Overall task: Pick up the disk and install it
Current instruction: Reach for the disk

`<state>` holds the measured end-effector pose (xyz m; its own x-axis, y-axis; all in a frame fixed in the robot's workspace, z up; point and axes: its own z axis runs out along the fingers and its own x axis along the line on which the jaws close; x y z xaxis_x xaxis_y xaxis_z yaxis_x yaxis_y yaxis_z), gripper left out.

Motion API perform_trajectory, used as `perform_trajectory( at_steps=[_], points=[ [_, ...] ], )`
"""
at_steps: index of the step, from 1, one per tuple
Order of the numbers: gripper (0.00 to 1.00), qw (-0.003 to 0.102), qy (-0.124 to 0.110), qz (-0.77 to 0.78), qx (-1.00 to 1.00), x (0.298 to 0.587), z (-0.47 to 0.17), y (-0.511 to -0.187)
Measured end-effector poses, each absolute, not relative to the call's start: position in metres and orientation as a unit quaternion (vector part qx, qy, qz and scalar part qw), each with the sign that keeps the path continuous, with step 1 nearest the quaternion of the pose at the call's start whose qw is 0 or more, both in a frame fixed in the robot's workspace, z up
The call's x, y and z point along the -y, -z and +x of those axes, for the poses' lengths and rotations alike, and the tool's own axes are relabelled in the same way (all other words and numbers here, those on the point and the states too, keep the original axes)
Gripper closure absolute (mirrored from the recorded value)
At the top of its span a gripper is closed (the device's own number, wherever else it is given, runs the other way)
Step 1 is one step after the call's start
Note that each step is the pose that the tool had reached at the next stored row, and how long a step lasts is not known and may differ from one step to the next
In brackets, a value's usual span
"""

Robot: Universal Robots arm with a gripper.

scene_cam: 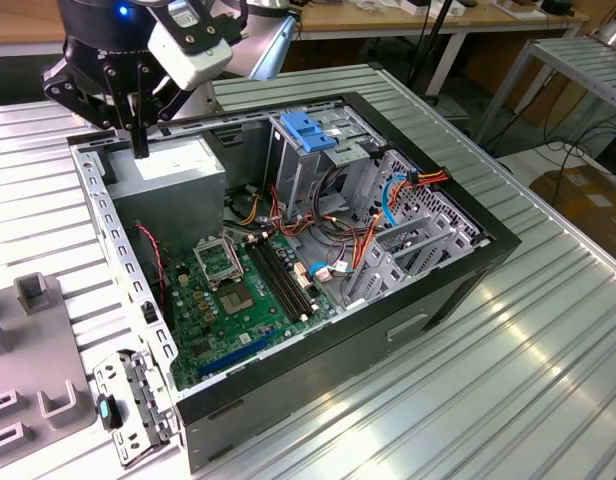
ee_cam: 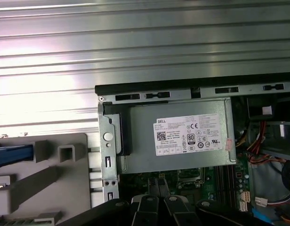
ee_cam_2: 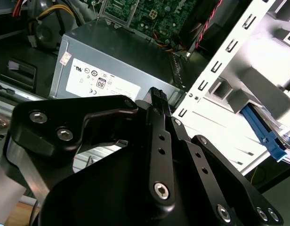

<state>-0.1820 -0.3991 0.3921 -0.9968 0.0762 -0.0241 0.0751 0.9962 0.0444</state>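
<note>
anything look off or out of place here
Nothing looks spilled or damaged. One metal bracket juts askew off a corner of the open computer case, at the exterior view's lower left.

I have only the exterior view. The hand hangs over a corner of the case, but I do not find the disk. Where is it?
Observer: Outside the case. The first wrist view shows the blue rail of the disk on the grey fixture.
Operator: Is the hand touching it?
Observer: No. In the second wrist view the case wall lies between the hand and the disk.
Operator: Is the hand carrying anything?
Observer: Nothing. In that same view its fingers are shut and bare.
</note>
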Motion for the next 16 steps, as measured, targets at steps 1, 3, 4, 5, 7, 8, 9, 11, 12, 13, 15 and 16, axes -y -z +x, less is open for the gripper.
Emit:
perform_trajectory(
  at_steps=[1,3,4,5,7,8,9,11,12,13,15,16],
  points=[
    [0.89,0.013,-0.022,0.038,-0.999,0.3991,-0.1823,-0.3921],
    [0.89,0.013,-0.022,0.038,-0.999,0.3991,-0.1829,-0.3921],
    [0.89,0.013,-0.022,0.038,-0.999,0.3991,-0.1832,-0.3921],
    [0.89,0.013,-0.022,0.038,-0.999,0.3991,-0.1836,-0.3921],
    [0.89,0.013,-0.022,0.038,-0.999,0.3991,-0.1841,-0.3920],
    [0.89,0.013,-0.022,0.038,-0.999,0.3991,-0.1844,-0.3920],
    [0.89,0.013,-0.022,0.038,-0.999,0.3991,-0.1846,-0.3920],
    [0.89,0.013,-0.022,0.038,-0.999,0.3991,-0.1850,-0.3919],
    [0.89,0.013,-0.022,0.038,-0.999,0.3991,-0.1855,-0.3919],
    [0.89,0.013,-0.022,0.038,-0.999,0.3991,-0.1857,-0.3919],
    [0.89,0.012,-0.022,0.038,-0.999,0.3991,-0.1862,-0.3918],
    [0.89,0.012,-0.022,0.038,-0.999,0.3991,-0.1864,-0.3918]
  ],
)
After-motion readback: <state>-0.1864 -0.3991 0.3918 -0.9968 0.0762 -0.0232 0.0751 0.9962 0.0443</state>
